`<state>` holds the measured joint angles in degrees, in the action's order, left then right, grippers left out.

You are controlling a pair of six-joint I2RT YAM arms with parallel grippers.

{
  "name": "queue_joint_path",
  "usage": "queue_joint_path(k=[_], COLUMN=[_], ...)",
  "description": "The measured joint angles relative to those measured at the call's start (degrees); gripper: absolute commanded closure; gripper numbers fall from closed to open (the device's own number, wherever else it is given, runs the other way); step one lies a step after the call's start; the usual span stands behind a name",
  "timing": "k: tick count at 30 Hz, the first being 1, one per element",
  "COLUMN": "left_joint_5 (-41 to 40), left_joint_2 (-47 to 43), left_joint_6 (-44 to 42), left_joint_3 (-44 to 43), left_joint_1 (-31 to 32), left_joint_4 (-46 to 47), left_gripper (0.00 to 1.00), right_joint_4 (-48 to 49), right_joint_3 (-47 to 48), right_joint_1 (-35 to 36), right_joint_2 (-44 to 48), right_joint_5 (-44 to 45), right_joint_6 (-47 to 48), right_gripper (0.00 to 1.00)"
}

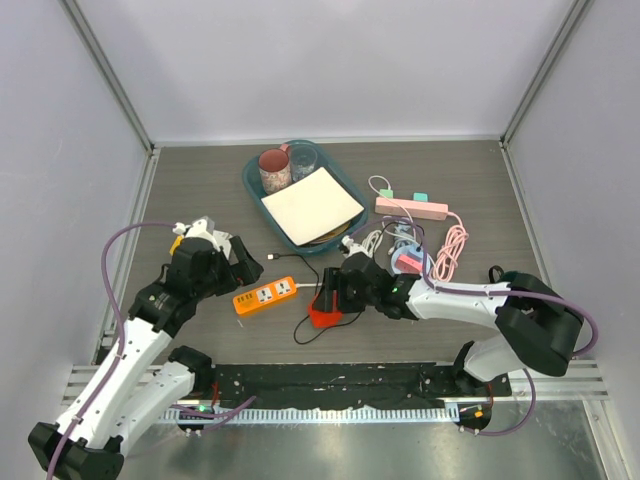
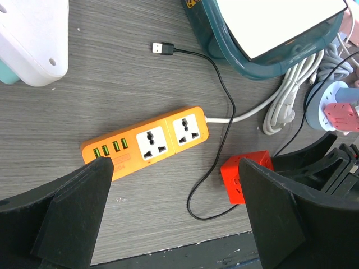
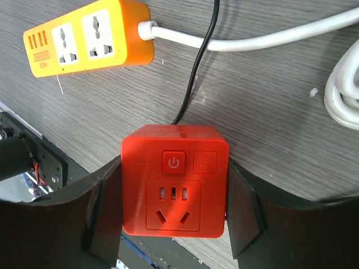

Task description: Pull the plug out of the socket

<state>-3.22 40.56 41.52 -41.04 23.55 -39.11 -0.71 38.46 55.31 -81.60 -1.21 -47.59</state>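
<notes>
A red cube socket [image 3: 174, 188] is held tilted just over the table near its front edge; it also shows in the top view [image 1: 322, 312] and the left wrist view [image 2: 247, 174]. My right gripper [image 3: 174, 207] is shut on its two sides. A black cable [image 3: 199, 67] passes beneath the cube and runs on past it. One end of the cable, a USB plug [image 2: 162, 49], lies loose on the table. My left gripper [image 2: 174, 207] is open and empty, hovering just left of the cube and near an orange power strip [image 2: 146, 140].
A teal tray [image 1: 255, 185] at the back holds a mug [image 1: 274, 170], a glass [image 1: 303, 160] and a white pad [image 1: 312, 205]. A pink power strip [image 1: 410, 208], coiled white cables [image 2: 283, 95] and a round blue socket [image 2: 331, 101] lie to the right.
</notes>
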Motion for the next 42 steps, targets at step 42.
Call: queue_joint_path(k=[42], left_joint_5=[0.0], left_joint_2=[0.2], left_joint_6=[0.0], left_joint_3=[0.0], left_joint_1=[0.0], left_joint_4=[0.0], left_gripper=[0.00], right_joint_4=[-10.4], right_joint_3=[1.0], right_joint_1=[-5.3], right_joint_2=[7.9], right_joint_5=[4.6], right_joint_6=[3.5], right_gripper=[0.49])
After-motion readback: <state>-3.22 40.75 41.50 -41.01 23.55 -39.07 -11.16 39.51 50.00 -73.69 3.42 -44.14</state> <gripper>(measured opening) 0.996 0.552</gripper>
